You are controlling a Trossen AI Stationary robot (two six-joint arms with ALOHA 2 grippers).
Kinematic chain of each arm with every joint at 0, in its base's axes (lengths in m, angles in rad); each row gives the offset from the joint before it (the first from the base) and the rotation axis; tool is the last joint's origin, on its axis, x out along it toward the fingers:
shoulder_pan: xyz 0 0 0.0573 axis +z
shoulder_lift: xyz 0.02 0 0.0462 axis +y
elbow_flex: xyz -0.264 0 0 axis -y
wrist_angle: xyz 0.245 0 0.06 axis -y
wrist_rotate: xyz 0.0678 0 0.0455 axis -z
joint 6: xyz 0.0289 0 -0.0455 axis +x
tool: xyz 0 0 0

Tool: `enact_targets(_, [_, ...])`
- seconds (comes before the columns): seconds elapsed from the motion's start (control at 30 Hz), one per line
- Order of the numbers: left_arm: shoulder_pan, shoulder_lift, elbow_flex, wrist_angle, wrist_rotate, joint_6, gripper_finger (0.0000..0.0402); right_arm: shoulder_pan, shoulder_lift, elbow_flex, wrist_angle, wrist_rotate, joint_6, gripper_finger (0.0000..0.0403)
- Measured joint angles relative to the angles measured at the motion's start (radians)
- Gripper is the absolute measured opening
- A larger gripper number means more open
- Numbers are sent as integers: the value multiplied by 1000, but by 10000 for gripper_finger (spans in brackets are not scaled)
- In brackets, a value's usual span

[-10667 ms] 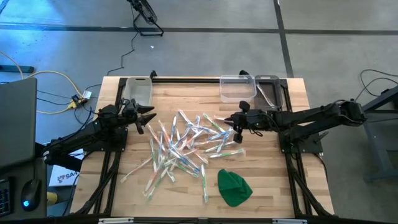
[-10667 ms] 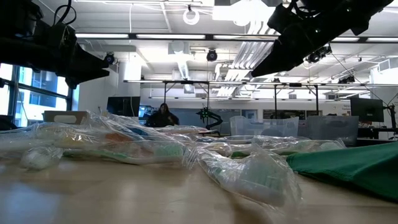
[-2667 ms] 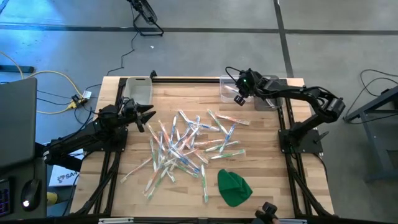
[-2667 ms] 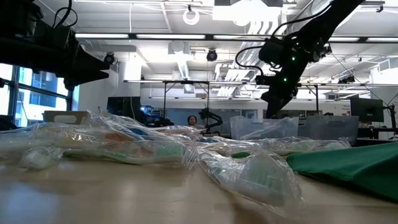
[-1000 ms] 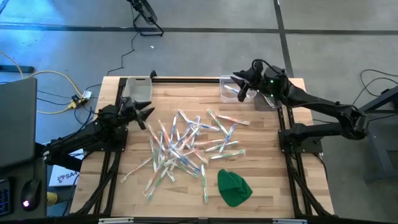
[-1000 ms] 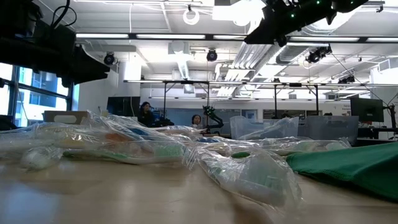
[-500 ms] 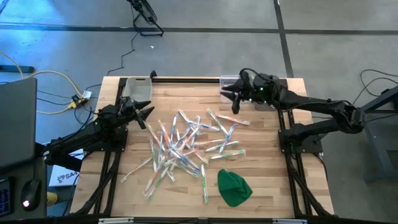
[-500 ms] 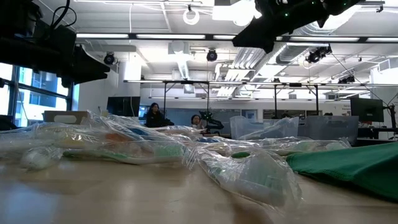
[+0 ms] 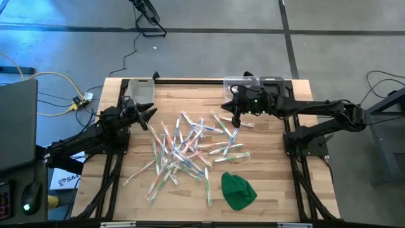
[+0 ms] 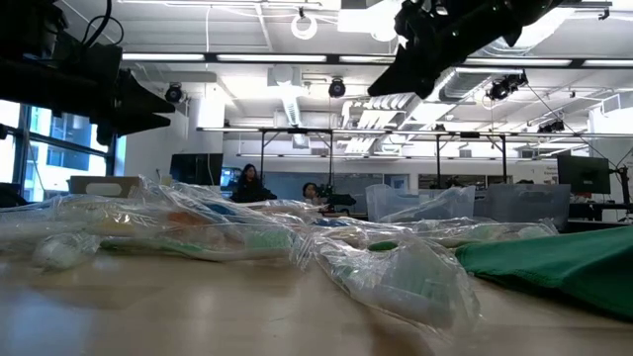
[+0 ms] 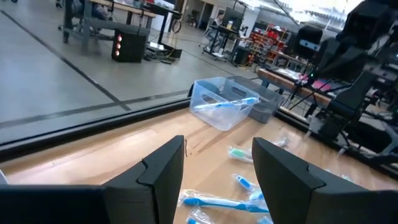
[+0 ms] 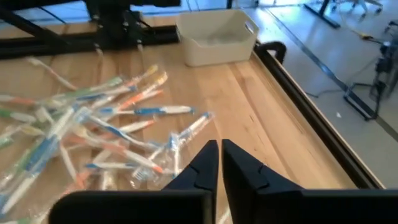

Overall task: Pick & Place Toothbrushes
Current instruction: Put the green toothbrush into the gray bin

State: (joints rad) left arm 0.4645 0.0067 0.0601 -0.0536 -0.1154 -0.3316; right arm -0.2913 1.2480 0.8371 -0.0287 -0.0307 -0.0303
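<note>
Your right gripper hangs above the table, fingers pressed together w/ only a thin slit between them, nothing pinched. It sits just off the far-right edge of the toothbrushes; the nearest ones lie right below and just ahead of its tips. In the right wrist view the pile fans out ahead of the fingertips, wrapped brushes w/ blue, orange and green accents. In the low view the same gripper shows well above the wrapped brushes in the foreground.

Behind your right gripper, at the far edge, is a clear bin w/ one toothbrush lying inside, seen in the left wrist view. A dark grey bin stands just beside it, partly under the right arm.

Your left gripper waits over the table's left side, fingers spread apart, empty. The pile starts just ahead of it. A pale bin is at the far edge, near that gripper; same bin shows beyond the pile in the right wrist view.

Green cloth lump lies at the near side, apart from the pile, well away from both grippers.

People show far off in the room behind the table.
</note>
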Motion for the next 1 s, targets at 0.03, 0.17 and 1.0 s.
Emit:
enact_targets(0.03, [0,0,0,0,0,-12,187,0,0,0,-8,1,0,6])
enact_targets(0.17, [0,0,0,0,1,-18,187,-1,0,0,-42,4,0,5])
enact_targets(1.0, [0,0,0,0,4,-123,187,-1,0,0,-44,3,9,3])
